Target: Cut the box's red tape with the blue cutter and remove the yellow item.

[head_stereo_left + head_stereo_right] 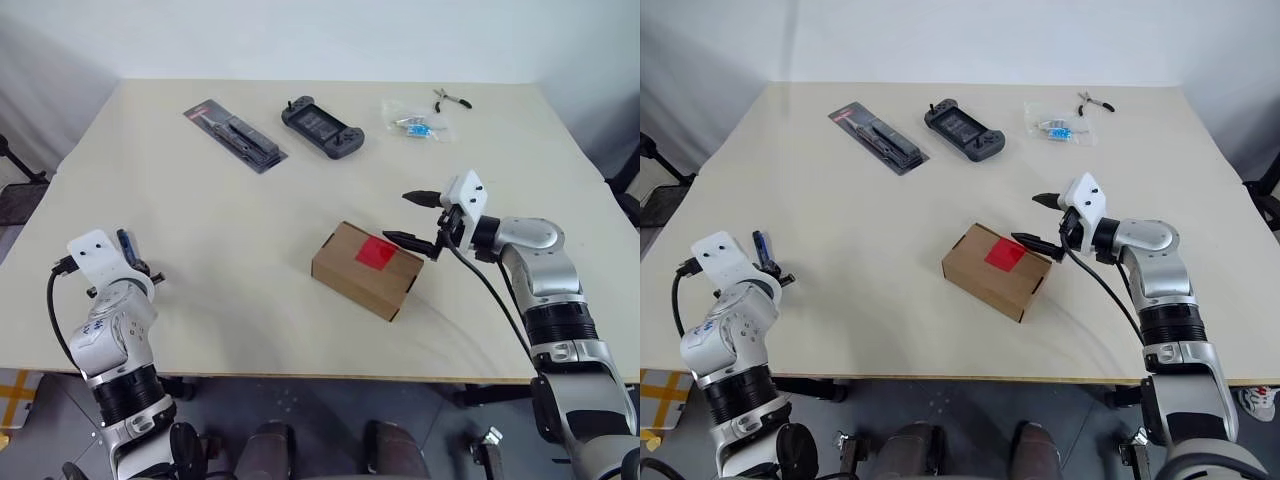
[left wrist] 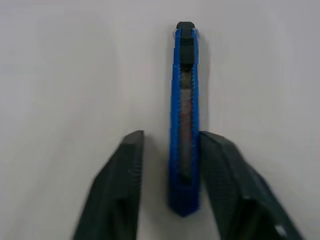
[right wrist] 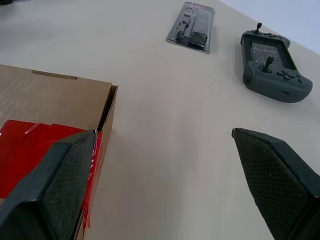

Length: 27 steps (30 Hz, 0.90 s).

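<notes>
- I see my left gripper [image 2: 167,165] near the left edge of the pale cream desk [image 1: 200,230], jaws narrowed around the slim blue cutter with its dark tip [image 2: 184,115].
- In my left wrist view the cutter lies lengthwise between the two black fingers [image 2: 117,190]; one finger looks to touch its side, while a thin gap shows at the other, so I cannot tell whether the grip is firm.
- From my head views the cutter's blue end [image 1: 124,243] pokes out just past the gripper, near the desk's left edge.
- My right gripper [image 1: 414,217] has its jaws spread wide and holds nothing.
- One of its fingertips hangs over the corner of the small brown cardboard box [image 1: 366,270]; I cannot tell whether it touches. The other is out over bare desk.
- The box sits in the middle of the desk, a little toward the near edge, flaps closed, with the bright red tape strip [image 1: 377,252] on its top face by the corner nearest my right gripper.
- Along the far edge lie a black tool in dark blister packaging [image 1: 235,134], a dark grey handheld game controller [image 1: 321,126], a clear plastic bag with small parts [image 1: 413,122] and small black-handled pliers [image 1: 450,98].
</notes>
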### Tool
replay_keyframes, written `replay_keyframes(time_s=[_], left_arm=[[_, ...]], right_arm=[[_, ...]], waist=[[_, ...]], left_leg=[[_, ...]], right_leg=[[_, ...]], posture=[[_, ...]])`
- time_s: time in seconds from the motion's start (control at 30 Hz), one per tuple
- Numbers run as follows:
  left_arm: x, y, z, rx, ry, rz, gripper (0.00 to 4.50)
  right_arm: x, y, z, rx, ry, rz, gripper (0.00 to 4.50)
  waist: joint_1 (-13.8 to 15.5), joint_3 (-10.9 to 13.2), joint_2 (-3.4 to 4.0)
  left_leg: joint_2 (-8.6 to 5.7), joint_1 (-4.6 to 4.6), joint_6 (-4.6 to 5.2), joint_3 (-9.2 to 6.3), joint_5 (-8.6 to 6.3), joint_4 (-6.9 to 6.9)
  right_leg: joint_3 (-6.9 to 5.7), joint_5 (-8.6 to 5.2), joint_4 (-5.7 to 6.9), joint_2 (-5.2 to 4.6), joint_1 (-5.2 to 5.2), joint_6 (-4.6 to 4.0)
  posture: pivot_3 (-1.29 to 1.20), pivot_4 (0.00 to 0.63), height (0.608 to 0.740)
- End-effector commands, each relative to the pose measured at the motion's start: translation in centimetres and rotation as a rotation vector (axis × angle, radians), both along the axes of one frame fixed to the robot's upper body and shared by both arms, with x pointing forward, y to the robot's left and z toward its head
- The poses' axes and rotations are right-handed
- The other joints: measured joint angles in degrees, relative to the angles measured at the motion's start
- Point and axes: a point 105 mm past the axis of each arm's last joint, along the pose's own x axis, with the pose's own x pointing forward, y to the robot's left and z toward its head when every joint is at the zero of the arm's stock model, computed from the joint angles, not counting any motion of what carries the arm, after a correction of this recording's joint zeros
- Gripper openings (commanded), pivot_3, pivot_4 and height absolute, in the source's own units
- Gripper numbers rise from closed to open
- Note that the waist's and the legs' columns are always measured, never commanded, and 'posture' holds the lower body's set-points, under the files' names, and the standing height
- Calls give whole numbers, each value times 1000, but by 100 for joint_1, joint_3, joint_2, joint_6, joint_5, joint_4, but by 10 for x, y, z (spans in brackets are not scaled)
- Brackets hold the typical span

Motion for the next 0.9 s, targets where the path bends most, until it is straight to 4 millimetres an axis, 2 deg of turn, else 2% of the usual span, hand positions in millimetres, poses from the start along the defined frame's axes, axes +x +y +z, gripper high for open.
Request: replay_keyframes(time_s=[0.03, 0.2, 0.33, 0.43, 0.53, 0.63, 0.77, 0.9], left_arm=[[-6, 1, -22, -39, 79, -1, 483], [-11, 10, -19, -29, 84, 16, 400], [-11, 10, -3, -22, 32, -82, 400], [-10, 3, 19, 15, -64, -218, 400], [-12, -4, 53, 173, -231, -359, 400], [-23, -23, 51, 141, -212, -567, 400], [-50, -66, 68, 294, -305, -1033, 400], [-74, -91, 54, 324, -238, -1347, 400]], right_arm=[[-2, -2, 17, 14, -58, 3, 4500], [0, -3, 19, 7, -64, 0, 4500], [-1, -2, 20, 3, -69, 2, 4500], [-3, 0, 23, -4, -76, 16, 4500], [-5, 4, 28, -1, -82, 30, 4500], [-8, 7, 29, -15, -81, 50, 4500], [-15, 17, 34, -45, -67, 92, 4500], [-23, 29, 34, -110, -38, 137, 4500]], waist=[[0, 0, 0], [-11, 0, 0], [-22, 0, 0], [-49, 1, -1], [-90, 7, -12], [-110, 10, -16], [-149, 11, -14], [-152, 13, -9]], left_leg=[[0, 0, 0, 0, 0, 0], [0, 1, 0, 0, 0, -1], [1, 1, 0, 0, 0, -3], [1, 1, 0, 0, 0, -5], [2, -7, -3, 0, -2, -7], [3, -10, -6, -3, -4, -9], [5, -10, -6, 1, -5, -16], [14, -11, -10, 14, -8, -19]], right_leg=[[0, 0, 0, 0, 0, 0], [0, 0, 0, 0, 0, 0], [0, 0, 0, 0, -1, 0], [0, 0, -1, 1, -2, 0], [-1, 0, -6, 0, -8, 0], [-5, 0, -7, 1, -10, 0], [-3, 0, -9, 1, -16, -1], [1, -5, -10, 9, -28, -9]], posture=[[0, 150, 740], [0, 150, 740], [0, 150, 740], [0, 150, 740], [0, 150, 740], [0, 150, 740], [0, 150, 740], [0, 150, 740]])
